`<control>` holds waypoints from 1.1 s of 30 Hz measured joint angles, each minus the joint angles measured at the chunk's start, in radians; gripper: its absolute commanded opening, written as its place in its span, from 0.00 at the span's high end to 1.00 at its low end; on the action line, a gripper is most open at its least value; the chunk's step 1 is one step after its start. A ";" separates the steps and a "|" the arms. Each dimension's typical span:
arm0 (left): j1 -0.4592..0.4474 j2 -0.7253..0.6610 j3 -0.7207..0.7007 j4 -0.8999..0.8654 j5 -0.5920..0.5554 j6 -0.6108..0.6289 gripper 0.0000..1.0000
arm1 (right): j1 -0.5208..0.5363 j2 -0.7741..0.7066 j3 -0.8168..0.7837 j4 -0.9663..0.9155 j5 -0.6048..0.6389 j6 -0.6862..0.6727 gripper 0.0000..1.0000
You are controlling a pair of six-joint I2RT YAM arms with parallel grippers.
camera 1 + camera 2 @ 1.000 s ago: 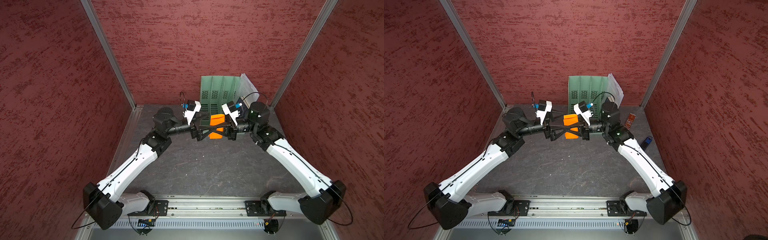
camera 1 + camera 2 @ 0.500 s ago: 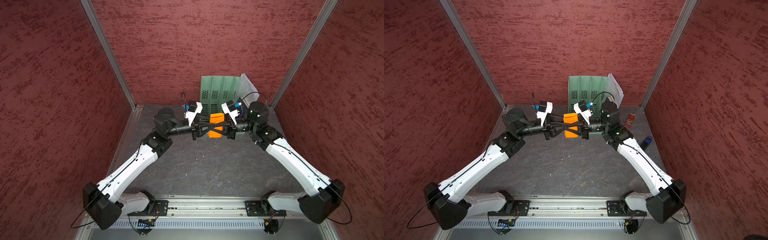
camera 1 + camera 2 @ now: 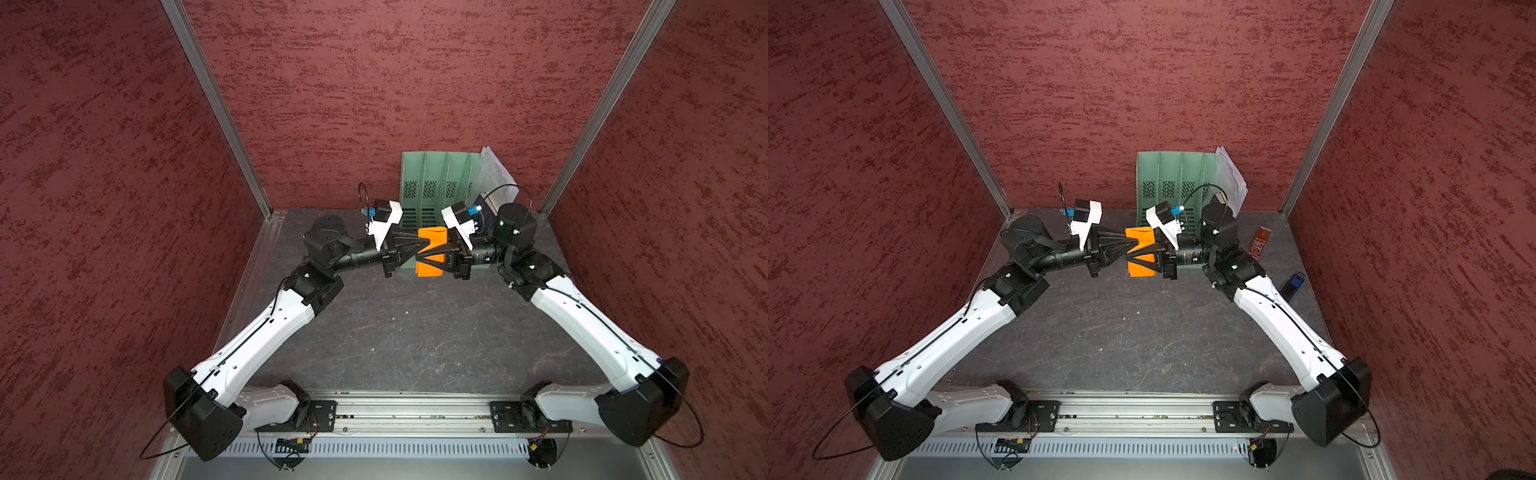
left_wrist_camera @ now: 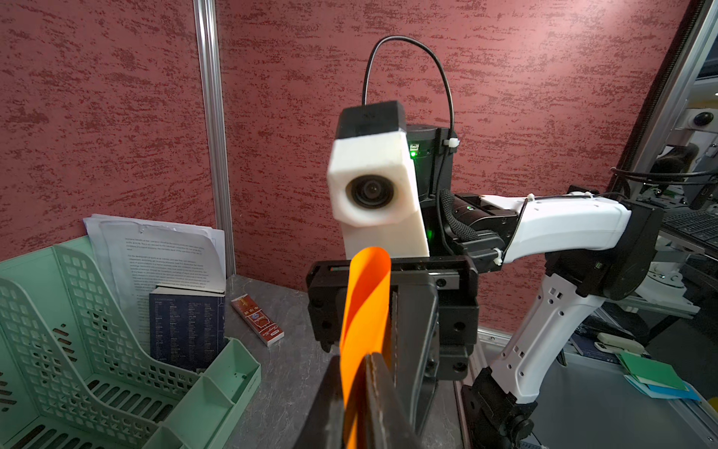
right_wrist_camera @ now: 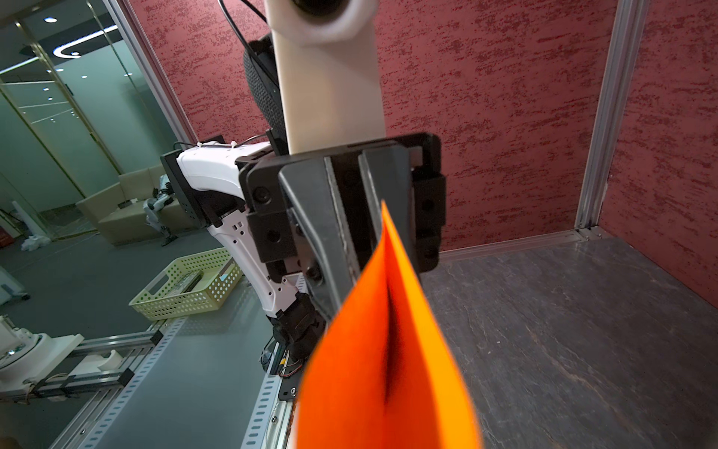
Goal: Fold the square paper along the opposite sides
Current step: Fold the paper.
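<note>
The dark table (image 3: 407,332) carries a green file rack (image 3: 432,178) at its far edge, at 12 o'clock. Just in front of the rack the square paper (image 3: 432,239) is held up clear of the table, doubled over with a rounded, uncreased bend. The left gripper (image 4: 353,367), reaching in from 9 o'clock, is clamped on it, and the right gripper (image 3: 430,253), from 3 o'clock, is closed on it too, their tips nearly meeting.

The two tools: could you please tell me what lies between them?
The paper, bent over, pinched by the left tool and right tool; both top views show it.
</note>
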 measured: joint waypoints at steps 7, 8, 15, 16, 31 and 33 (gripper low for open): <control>0.000 0.002 0.000 0.016 0.003 -0.002 0.75 | 0.000 0.000 0.000 0.000 -0.003 0.000 0.89; 0.000 0.002 0.000 0.017 0.004 -0.002 0.74 | 0.000 0.000 0.000 0.000 -0.004 0.000 0.89; 0.001 0.003 0.000 0.020 0.032 -0.016 0.83 | 0.000 0.000 0.000 0.001 -0.009 0.000 0.88; 0.001 0.003 0.000 0.021 0.035 -0.018 0.86 | 0.000 0.000 0.000 0.001 -0.009 0.000 0.88; 0.001 0.004 0.000 0.034 0.057 -0.025 1.00 | 0.000 0.000 0.000 0.003 -0.011 0.001 0.61; 0.001 0.004 0.000 0.035 0.057 -0.025 1.00 | 0.000 0.000 0.000 0.002 -0.010 0.004 0.49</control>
